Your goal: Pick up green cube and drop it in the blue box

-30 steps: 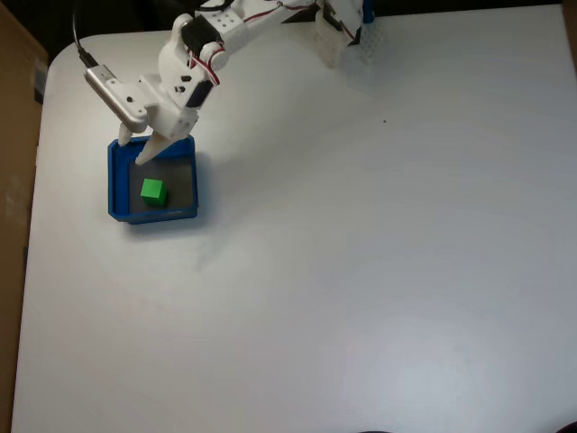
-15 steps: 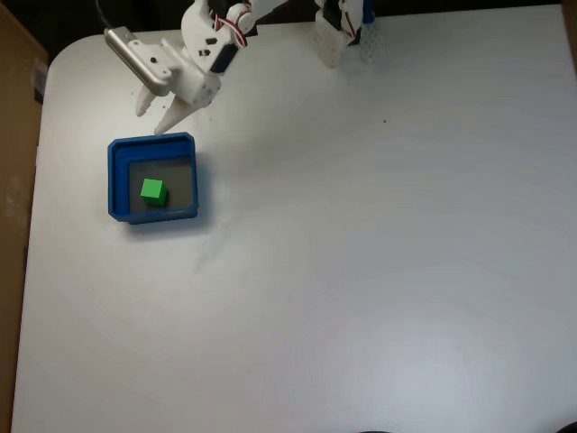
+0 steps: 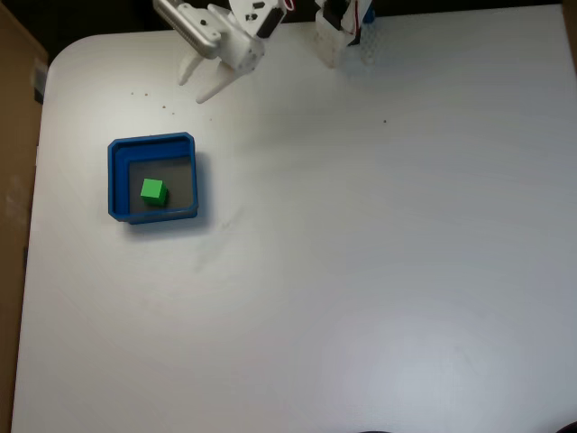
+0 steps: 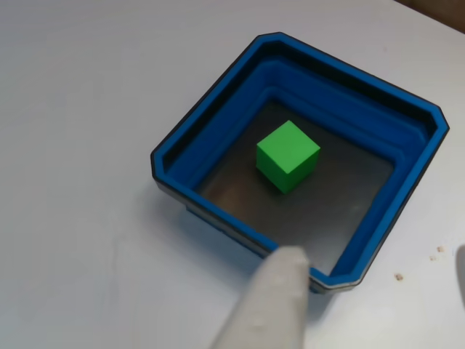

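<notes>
One plain-faced green cube (image 4: 288,155) on the blue box's (image 4: 218,120) grey floor — fingers (image 3: 202,80) spread apart, empty, above the white bench (image 3: 361,271).

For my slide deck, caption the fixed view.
Green cube rests inside the blue box; open gripper hangs above the table's far edge.

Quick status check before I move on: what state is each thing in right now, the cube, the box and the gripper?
green cube: resting flat on the grey floor inside the box, free of the gripper.
blue box: upright on the table, holding the cube.
gripper: open and empty, up near the table's far edge in the fixed view, clear of the box.
</notes>
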